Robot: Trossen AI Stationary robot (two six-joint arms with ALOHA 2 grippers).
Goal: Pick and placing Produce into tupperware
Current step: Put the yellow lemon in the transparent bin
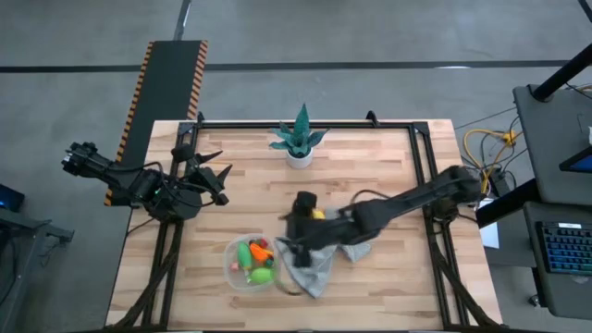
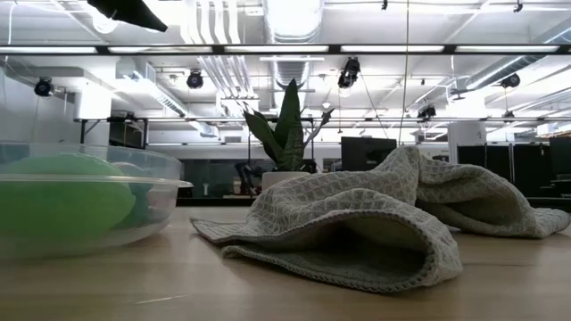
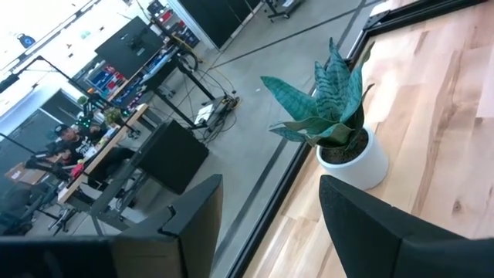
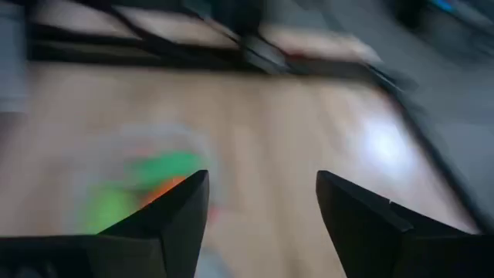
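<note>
The clear tupperware (image 1: 242,277) stands near the table's near edge and holds green, orange and red produce (image 1: 255,262). In the low view the tub (image 2: 134,192) shows a green piece (image 2: 58,201) inside. In the right wrist view the tub's green and orange contents (image 4: 147,185) are blurred. My right gripper (image 1: 289,248) (image 4: 262,181) is open, above the grey cloth just right of the tub, and holds nothing. A small yellow piece (image 1: 317,214) shows beside that arm's wrist. My left gripper (image 1: 217,176) (image 3: 270,185) is open and waits near the table's left edge.
A crumpled grey cloth (image 1: 319,268) (image 2: 357,223) lies right of the tub, under my right arm. A spiky teal plant in a white pot (image 1: 299,141) (image 3: 340,131) stands near the far edge. Bare wood (image 1: 388,166) lies between the plant and the right arm.
</note>
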